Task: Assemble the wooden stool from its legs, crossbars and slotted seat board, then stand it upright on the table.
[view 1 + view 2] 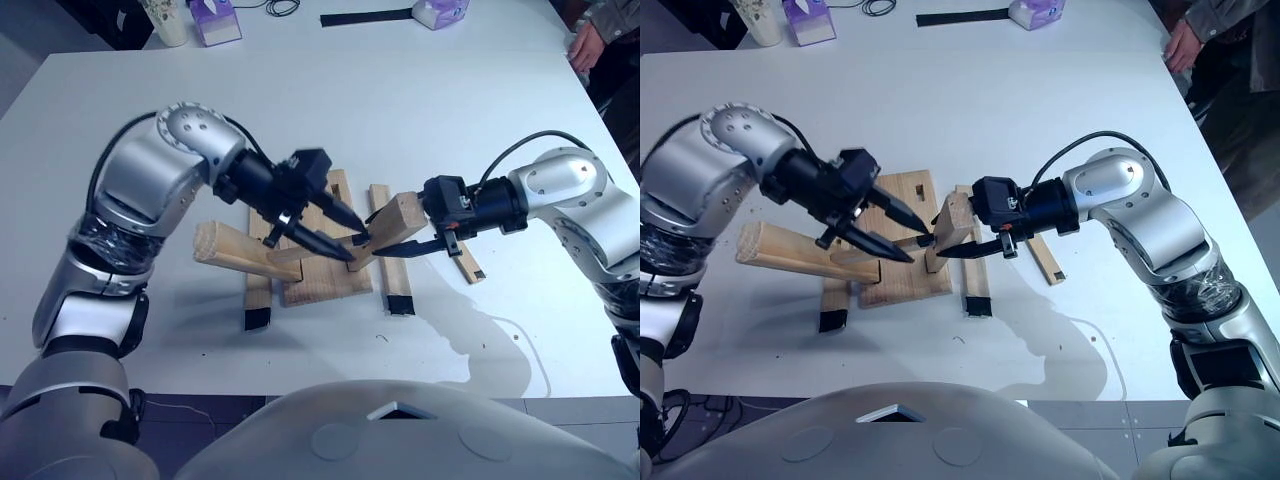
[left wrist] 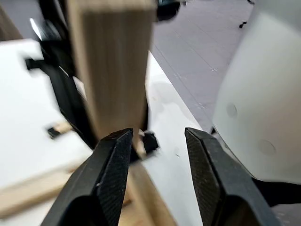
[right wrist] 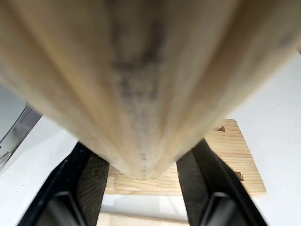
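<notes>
- The right hand (image 1: 390, 242) is over the middle of the table (image 1: 420, 110), pinching a wooden leg (image 1: 402, 214). There is a finger on either side of the wood, and the leg is tilted, with its lower end at the right edge of the seat board (image 1: 325, 282).
- The seat board lies flat on the table, and the right wrist view shows slots cut into its face.
- The left hand (image 1: 358, 248) sits opposite with its fingers spread apart. Their tips are over the board, just beside the lower end of the held leg.
- A second leg stands up from the board's left side, leaning outward.
- Beneath it a black-tipped stick (image 1: 258, 305) lies flat along the board's left side, and a second black-tipped stick (image 1: 396, 285) runs along the right side.
- A short stick (image 1: 467, 262) lies on the table below the right wrist — a little apart from the rest.
</notes>
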`<action>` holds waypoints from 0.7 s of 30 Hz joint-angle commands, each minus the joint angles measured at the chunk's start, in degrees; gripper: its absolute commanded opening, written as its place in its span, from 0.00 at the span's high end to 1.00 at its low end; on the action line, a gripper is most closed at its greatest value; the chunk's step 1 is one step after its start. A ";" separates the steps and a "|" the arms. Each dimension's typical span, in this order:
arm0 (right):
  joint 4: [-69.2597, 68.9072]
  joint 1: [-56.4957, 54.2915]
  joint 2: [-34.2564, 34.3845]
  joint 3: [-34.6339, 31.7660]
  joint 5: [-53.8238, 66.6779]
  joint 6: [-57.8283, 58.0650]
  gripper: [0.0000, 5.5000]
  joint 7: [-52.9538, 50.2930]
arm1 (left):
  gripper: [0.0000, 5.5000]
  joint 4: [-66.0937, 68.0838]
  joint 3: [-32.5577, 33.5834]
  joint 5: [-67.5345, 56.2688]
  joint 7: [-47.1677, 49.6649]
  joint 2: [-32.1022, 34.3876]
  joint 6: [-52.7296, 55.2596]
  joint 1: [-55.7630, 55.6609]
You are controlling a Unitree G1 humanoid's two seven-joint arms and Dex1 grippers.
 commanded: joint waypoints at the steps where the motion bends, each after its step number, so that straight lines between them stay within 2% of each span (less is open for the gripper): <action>1: 2.82 2.43 -0.03 5.98 -6.18 2.01 0.64 1.21 | 0.63 4.91 -6.24 6.87 -1.37 0.51 -4.28 3.29; 4: 3.28 2.00 0.12 6.30 -6.51 1.76 0.64 1.46 | 0.63 10.96 -7.40 8.92 0.10 -2.35 -5.98 2.09; 7: 3.77 1.82 0.21 6.51 -6.87 1.32 0.64 1.43 | 0.63 12.85 -5.38 6.36 0.78 -3.51 -4.31 0.64; 9: 3.93 1.92 0.25 6.47 -7.02 1.16 0.64 1.28 | 0.63 11.33 -1.41 1.30 1.46 -4.03 0.20 -1.02; 12: 4.18 2.24 0.12 6.24 -7.30 0.82 0.64 1.08 | 0.63 8.78 8.67 -8.53 5.22 -5.31 8.79 -5.92; 15: 4.26 2.82 -0.38 5.59 -7.30 0.60 0.64 0.77 | 0.63 10.19 17.21 -13.54 9.27 -5.23 12.78 -11.46; 18: 4.22 3.20 -0.55 4.83 -6.86 0.77 0.64 0.27 | 0.63 12.49 21.17 -10.11 11.55 -1.47 9.83 -12.47; 21: 3.79 3.58 -0.63 4.16 -6.19 1.36 0.64 -0.20 | 0.54 15.53 21.82 0.12 12.52 5.95 -0.74 -6.56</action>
